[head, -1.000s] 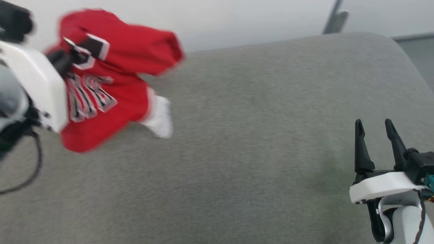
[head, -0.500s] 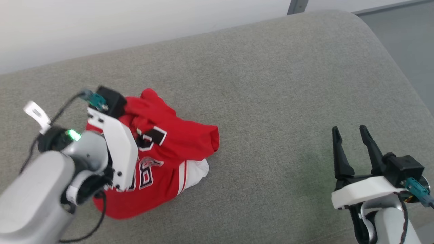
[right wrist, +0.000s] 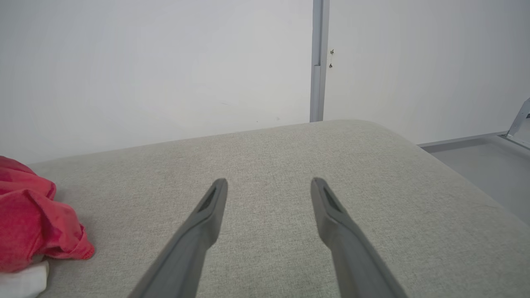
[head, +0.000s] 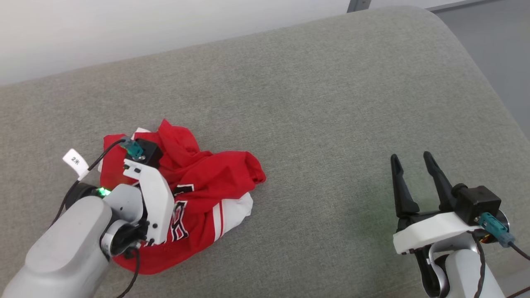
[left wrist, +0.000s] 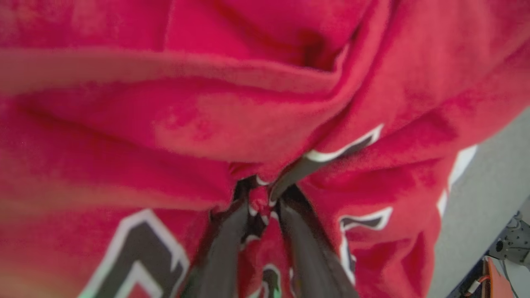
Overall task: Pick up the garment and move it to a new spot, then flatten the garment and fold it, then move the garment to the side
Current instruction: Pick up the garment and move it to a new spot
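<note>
Grey cushion [head: 331,124] spans the head view. Crumpled on it at lower left lies the red garment [head: 215,174]. Left gripper [left wrist: 260,198], at its wrist view's lower middle, pinches a garment fold. Right gripper [head: 410,156], lower right, stands spread wide.

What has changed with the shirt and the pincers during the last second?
The left pincer lowered the shirt from the air onto the cushion, where it now lies crumpled; a fold is still between that pincer's fingers. The right pincer stayed open and empty.
</note>
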Robot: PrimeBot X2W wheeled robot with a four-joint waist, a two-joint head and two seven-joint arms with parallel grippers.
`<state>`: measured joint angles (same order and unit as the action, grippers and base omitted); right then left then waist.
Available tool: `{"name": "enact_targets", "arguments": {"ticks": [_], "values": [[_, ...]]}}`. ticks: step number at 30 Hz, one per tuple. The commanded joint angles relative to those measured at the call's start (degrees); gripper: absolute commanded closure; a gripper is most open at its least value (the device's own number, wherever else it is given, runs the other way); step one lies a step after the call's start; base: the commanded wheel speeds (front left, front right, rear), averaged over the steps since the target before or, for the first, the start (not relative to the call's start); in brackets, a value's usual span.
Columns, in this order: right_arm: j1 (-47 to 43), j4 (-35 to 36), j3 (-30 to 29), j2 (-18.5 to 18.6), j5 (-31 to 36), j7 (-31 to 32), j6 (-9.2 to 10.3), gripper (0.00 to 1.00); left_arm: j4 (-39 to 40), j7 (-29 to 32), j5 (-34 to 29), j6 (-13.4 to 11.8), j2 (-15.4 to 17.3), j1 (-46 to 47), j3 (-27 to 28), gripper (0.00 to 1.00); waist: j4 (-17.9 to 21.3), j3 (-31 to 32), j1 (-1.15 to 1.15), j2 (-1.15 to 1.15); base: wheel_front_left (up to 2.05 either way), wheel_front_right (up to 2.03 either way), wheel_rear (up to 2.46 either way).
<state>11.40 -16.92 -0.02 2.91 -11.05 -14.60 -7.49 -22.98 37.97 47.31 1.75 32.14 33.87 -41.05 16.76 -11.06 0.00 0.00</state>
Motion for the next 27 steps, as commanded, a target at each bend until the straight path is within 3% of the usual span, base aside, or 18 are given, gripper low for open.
{"name": "enact_targets", "arguments": {"ticks": [1,7,11,19,27], "values": [[0.84,-0.05,0.10,0.00,0.19,-0.37,0.00,0.00,-0.86,-0.21,-0.26,0.32,-0.47,0.25,-0.34,0.00,-0.28,0.04,0.00,0.00,0.00,0.00,0.00],[0.99,-0.48,-0.19,0.01,1.06,-0.42,0.00,0.00,-1.46,-3.07,0.34,2.25,-1.15,3.07,0.74,0.00,-2.15,0.91,0.00,0.00,0.00,0.00,0.00],[0.79,-0.35,-0.90,-0.01,1.96,-0.36,0.00,0.00,0.63,-6.01,0.14,2.20,-0.13,3.34,2.11,0.00,-3.95,2.23,0.00,0.00,0.00,0.00,0.00],[-0.23,0.45,-1.18,-0.01,3.67,0.92,0.00,0.00,7.39,-16.52,-1.79,0.40,2.41,-0.76,5.36,0.00,-8.08,5.53,0.00,0.00,0.00,0.00,0.00],[-1.49,1.09,-0.12,0.01,4.72,1.90,0.00,0.00,11.91,-31.29,-2.86,-2.45,4.51,-9.11,10.18,0.00,-11.64,8.60,0.00,0.00,0.00,0.00,0.00]]}}
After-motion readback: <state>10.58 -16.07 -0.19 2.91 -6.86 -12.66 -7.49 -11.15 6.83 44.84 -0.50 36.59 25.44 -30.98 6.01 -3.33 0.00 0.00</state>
